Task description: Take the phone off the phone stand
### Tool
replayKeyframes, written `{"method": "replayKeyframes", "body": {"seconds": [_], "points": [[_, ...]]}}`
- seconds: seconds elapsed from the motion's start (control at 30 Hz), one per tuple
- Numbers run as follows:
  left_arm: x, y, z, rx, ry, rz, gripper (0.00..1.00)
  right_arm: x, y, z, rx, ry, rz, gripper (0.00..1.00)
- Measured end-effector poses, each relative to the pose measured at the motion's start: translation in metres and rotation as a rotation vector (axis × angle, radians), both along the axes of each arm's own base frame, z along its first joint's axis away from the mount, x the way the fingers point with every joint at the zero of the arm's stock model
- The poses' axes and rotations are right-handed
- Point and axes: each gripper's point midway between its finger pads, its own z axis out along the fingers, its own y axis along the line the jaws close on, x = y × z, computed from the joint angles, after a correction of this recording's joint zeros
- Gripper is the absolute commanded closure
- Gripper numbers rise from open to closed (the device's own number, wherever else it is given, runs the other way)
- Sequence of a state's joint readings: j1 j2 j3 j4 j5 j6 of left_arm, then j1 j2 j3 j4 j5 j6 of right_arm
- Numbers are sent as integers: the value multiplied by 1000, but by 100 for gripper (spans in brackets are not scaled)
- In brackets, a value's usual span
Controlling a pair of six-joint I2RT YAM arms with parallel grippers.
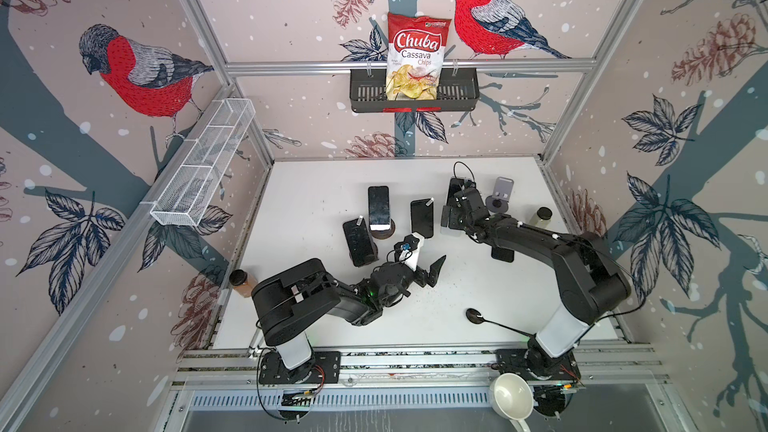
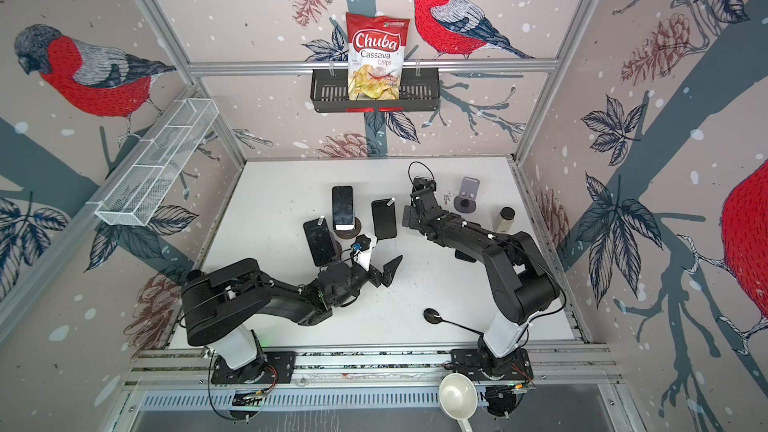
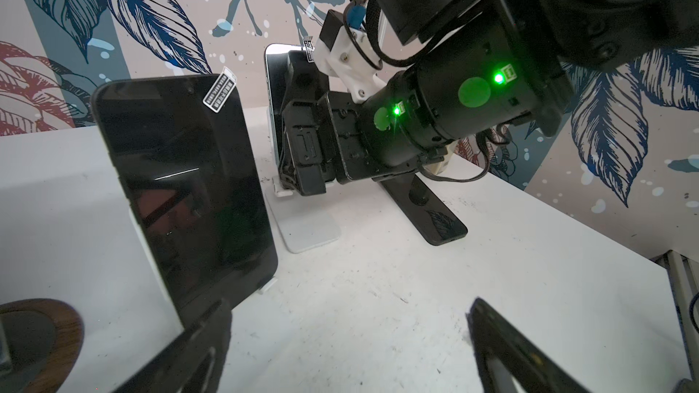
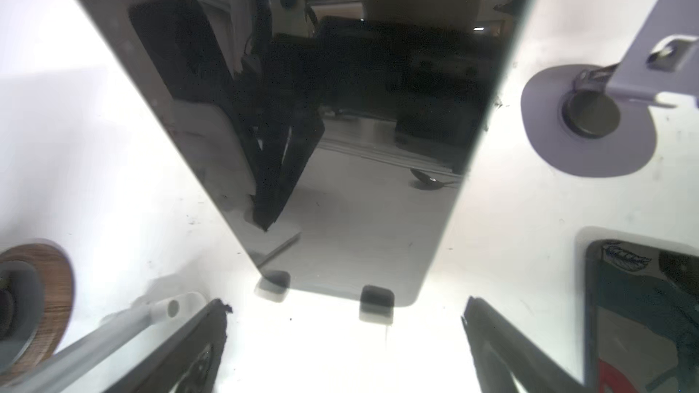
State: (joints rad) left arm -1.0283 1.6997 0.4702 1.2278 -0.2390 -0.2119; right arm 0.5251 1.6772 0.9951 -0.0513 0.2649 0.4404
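In the right wrist view a dark phone (image 4: 340,145) leans on a white phone stand, its lower edge on the stand's two lips (image 4: 376,298). My right gripper (image 4: 348,334) is open just short of that edge, with nothing between its fingers. In a top view this phone (image 1: 455,191) is at the back right, mostly behind the right gripper (image 1: 448,218). My left gripper (image 1: 434,272) (image 3: 348,334) is open and empty over bare table, next to another upright phone (image 3: 181,190) (image 1: 422,218).
Two more phones lean on stands (image 1: 378,207) (image 1: 358,241) at centre left. A phone lies flat (image 1: 502,253) under the right arm. An empty lavender stand (image 1: 500,195), a jar (image 1: 542,218), a brown jar (image 1: 241,282) and a spoon (image 1: 478,317) share the table.
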Motion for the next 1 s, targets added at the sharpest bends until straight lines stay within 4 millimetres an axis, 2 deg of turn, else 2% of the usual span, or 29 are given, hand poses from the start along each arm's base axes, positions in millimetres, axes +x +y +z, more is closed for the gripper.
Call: {"method": "replayKeyframes", "body": {"seconds": [0.27,1.0], "points": [[-2,2,-3,3,3,-2,4,8,-5,26,35,-90,-57,1],[-3,8,-3,8,-25,-1,4,28,-3,32,49,-143,-118,3]]}}
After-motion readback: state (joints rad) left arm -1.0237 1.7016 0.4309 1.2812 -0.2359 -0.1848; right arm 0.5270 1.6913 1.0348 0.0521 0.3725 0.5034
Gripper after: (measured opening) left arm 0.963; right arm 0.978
